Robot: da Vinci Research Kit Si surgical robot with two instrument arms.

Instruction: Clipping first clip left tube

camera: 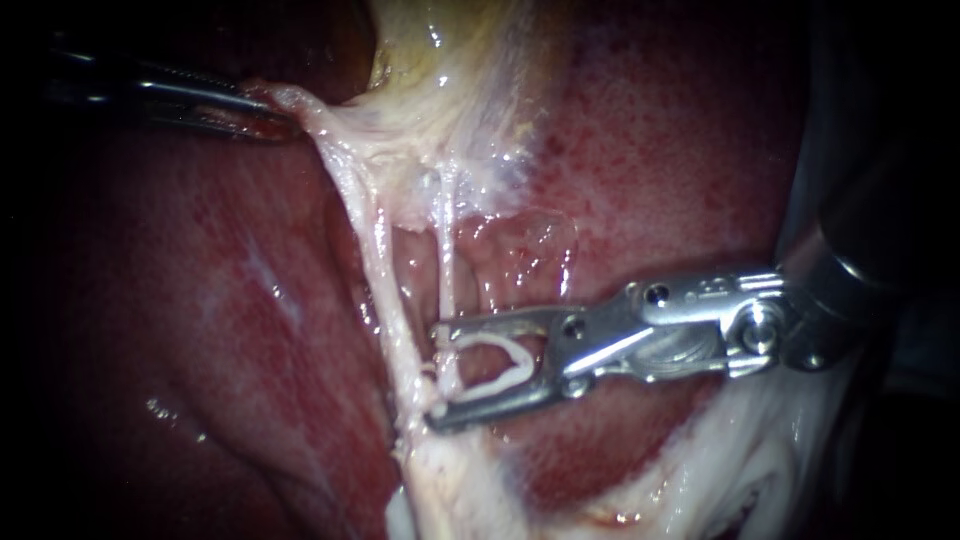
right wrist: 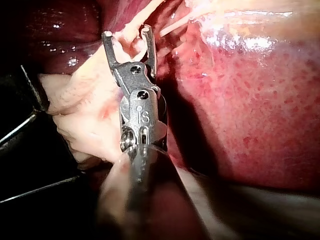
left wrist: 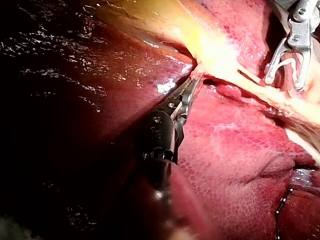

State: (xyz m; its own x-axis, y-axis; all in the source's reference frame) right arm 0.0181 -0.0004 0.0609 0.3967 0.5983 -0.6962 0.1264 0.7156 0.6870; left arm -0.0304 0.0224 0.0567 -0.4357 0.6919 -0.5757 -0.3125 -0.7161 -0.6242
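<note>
Clip in right instrument straddles a tube; left instrument holds tissue upper-left.

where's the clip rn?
Endoscope view, lower centre: the clip sits in the right instrument's end effector, its open end at the thin tube, just right of the left tube.

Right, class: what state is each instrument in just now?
Left instrument: shut on tissue.
Right instrument: holding a clip that is not yet squeezed shut.
</note>
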